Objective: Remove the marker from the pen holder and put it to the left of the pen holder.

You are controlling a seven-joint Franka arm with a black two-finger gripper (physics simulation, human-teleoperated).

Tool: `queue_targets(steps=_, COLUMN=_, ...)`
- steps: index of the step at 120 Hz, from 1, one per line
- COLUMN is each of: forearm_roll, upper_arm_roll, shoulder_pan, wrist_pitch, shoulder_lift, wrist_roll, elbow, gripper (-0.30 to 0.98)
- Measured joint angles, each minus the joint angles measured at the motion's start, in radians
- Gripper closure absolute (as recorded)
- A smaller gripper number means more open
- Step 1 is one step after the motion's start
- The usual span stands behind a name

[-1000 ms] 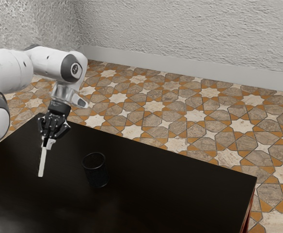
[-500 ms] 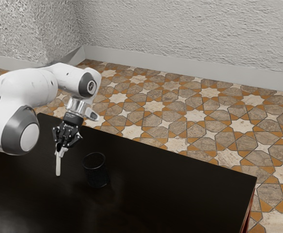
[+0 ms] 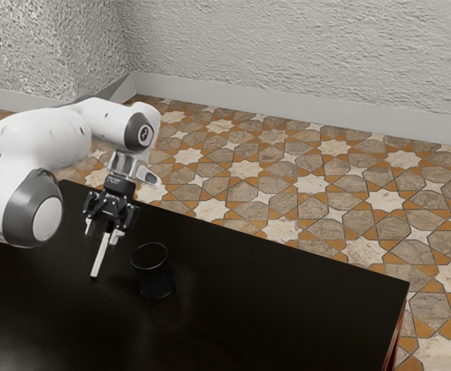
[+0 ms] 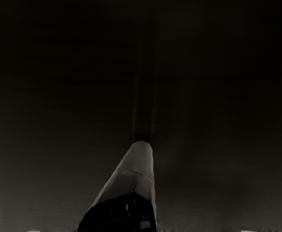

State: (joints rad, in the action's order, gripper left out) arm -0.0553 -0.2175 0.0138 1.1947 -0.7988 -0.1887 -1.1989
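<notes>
Gripper: I am holding my gripper [image 3: 102, 235] above the dark table [image 3: 249, 309], with its fingers standing well apart; they are straddling the marker's upper end without closing on it, so I am having hold of nothing.
Marker: the white marker [image 3: 99, 256] is standing on end between and below my fingers, leaning a little, its lower end pointing at the tabletop; whether that end is touching the table, I am not able to tell.
Marker, wrist view: I am seeing its black end nearest the hand and its pale barrel narrowing away toward the dark surface, where faint light streaks are running on beyond it.
Pen holder: the black, round pen holder [image 3: 154, 272] is sitting upright on the table, its open rim facing up.
Spacing: the marker is lying outside the holder, near it but apart, on the exterior view's left of it.
Table edges: the long edge beside the tiled floor is running behind both things, and the corner at the exterior view's right is lying well apart from them.
Arm: my white arm [image 3: 44, 139] is reaching in from the exterior view's left, over the table.
Room: patterned tiles [image 3: 310, 183] are covering the floor, and a rough grey wall [image 3: 303, 54] is rising behind.
</notes>
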Motion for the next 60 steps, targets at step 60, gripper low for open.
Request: queue_targets(steps=60, forearm_roll=-0.008, upper_arm_roll=0.196, shoulder_pan=-0.029, wrist_pitch=0.271, shoulder_lift=0.822, wrist_roll=-0.012, elbow=-0.369, gripper=0.01)
